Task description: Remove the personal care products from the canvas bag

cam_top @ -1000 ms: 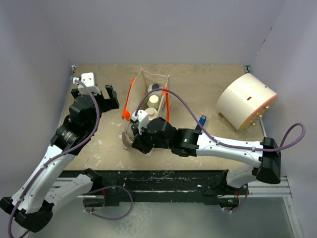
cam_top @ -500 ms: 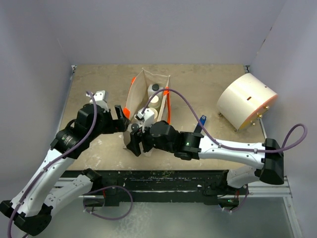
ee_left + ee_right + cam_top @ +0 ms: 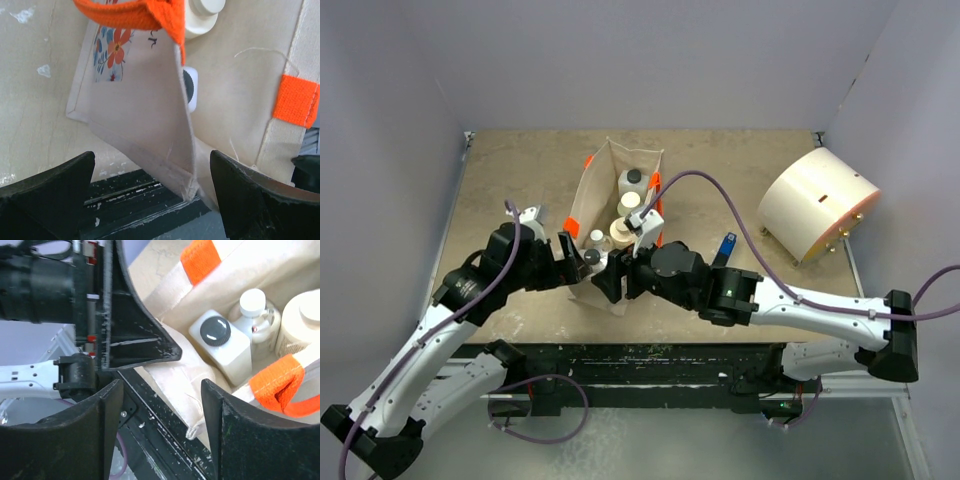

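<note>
**Nearest, at the near edge of the tan bench [image 3: 740, 170]:** left gripper [image 3: 150, 160], jaws wide, straddling a side wall of the cream canvas bag with orange handles and a floral print [image 3: 145, 115], closed on nothing. Just beside it, reaching in from the right: right gripper [image 3: 161, 387], jaws likewise wide and empty, poised over the near end of the bag's mouth, one left finger [image 3: 135, 340] close alongside.

**Inside the bag, none yet out:** personal care products [image 3: 630, 203], listed near end to far.
- White squarish bottle with dark round cap [image 3: 220, 342], closest to both grippers.
- Small clear-looking bottle with pale cap [image 3: 255, 307], material hard to tell from this angle.
- Beige round bottles with cream caps [image 3: 620, 232].
- Second white squarish bottle with dark cap [image 3: 632, 180], at the far end.

Bag set lengthwise from beside the bench's near edge toward its far edge, mouth up, cloth slumped in folds at the near end.

**Right of the bag, on the bench:** flat blue stick-like object [image 3: 728, 243]. Toward the far right corner, well apart from the bag: large cream cylinder [image 3: 817, 205].

**Judged hazards:**
- Collision of the two grippers, owing to crowding at one end of the bag.
- Cloth pinched along with, or instead of, the dark-capped bottle, owing to loose folds under the right jaws, with the whole bag then dragged on the lift.
- Slippage of the smooth squarish bottle under a grip on its cap alone.
- Toppling of neighbouring bottles, packed close together.
- Snagging on the orange handle [image 3: 280, 385] during withdrawal.
</note>
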`<state>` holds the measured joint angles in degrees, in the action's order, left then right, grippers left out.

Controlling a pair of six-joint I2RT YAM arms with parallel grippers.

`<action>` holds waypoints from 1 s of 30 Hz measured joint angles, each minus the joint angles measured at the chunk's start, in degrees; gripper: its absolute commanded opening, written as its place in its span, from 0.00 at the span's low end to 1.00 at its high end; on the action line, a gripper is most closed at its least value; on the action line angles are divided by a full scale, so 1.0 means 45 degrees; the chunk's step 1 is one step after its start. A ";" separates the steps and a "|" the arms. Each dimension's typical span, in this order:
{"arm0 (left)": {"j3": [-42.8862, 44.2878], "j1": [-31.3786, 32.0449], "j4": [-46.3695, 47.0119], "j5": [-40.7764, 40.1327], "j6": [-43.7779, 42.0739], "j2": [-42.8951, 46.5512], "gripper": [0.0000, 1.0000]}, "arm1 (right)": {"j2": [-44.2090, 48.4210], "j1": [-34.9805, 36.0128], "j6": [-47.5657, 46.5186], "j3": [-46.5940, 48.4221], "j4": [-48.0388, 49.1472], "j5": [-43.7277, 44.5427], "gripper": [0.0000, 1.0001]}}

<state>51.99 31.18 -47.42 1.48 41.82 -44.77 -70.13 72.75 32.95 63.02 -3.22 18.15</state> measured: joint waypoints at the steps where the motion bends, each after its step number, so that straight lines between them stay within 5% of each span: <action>1: -0.0117 0.0000 -0.0039 0.0068 0.0146 0.0126 0.99 | -0.0097 0.0000 0.0092 -0.0092 -0.0029 0.0000 0.59; 12: -0.1598 0.0005 -0.0238 0.0763 0.1389 0.1559 0.99 | -0.0068 -0.0010 0.2030 -0.2560 0.1428 -0.0379 0.41; 21: -0.2220 0.0005 -0.0175 0.1190 0.2273 0.1511 0.95 | -0.0369 0.0024 0.3978 -0.4337 0.3619 -0.1185 0.39; 30: -0.2220 0.0019 -0.0253 0.1282 0.2506 0.0986 0.88 | -0.0903 0.0029 0.3599 -0.2676 0.0971 -0.0481 0.42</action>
<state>42.00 31.27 -48.56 7.25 53.10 -40.34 -74.19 72.88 49.15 50.98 1.15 15.99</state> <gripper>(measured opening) 0.900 0.406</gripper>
